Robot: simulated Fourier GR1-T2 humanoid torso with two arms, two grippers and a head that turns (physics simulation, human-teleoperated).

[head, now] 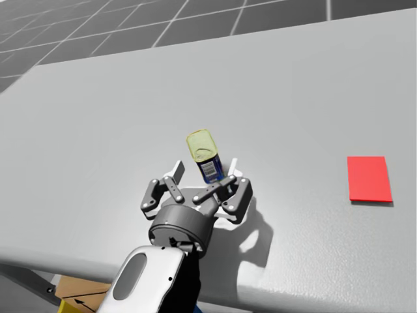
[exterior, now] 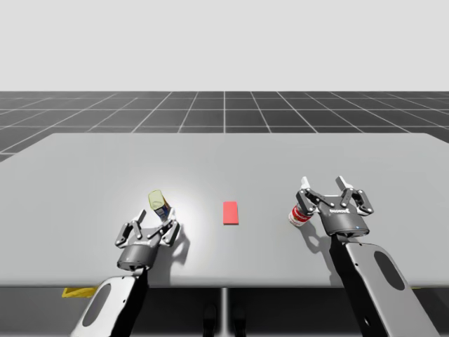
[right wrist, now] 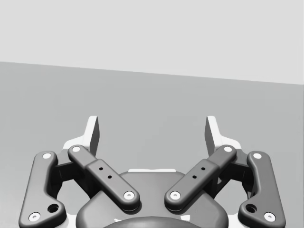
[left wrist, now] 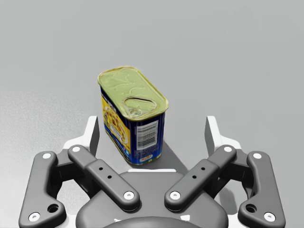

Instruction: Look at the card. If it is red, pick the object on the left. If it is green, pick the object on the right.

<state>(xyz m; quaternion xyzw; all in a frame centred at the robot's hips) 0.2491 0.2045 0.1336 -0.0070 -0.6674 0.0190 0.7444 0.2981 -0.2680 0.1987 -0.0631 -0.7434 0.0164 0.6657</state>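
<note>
At the far left, above the flat grey desk (exterior: 231, 151): the left gripper (left wrist: 152, 129), fingers spread wide, clamped on nothing. Beyond and below those fingertips: a rectangular metal tin (left wrist: 134, 109) with a yellow-green top and a blue-and-yellow label, standing on end on the desk. Bare desk visible between the tin and one finger. No contact with the other finger. Same arrangement from the head view: tin ahead of the two open fingers, shadow of gripper and arm cast on the desk beside them.

Further right, well apart from the left gripper and roughly midway between the two grippers: a flat red rectangular card (exterior: 231, 212), lying on the desk, touching nothing.

Right again, just beside the right gripper (exterior: 323, 184), on its left flank: a small red-and-white cylindrical can (exterior: 299, 215), outside the fingers, close against the left finger's linkage. Touching or apart, not readable from the high view. Fingers of the right gripper also spread wide, with bare grey desk ahead and between them in the right wrist view.
</note>
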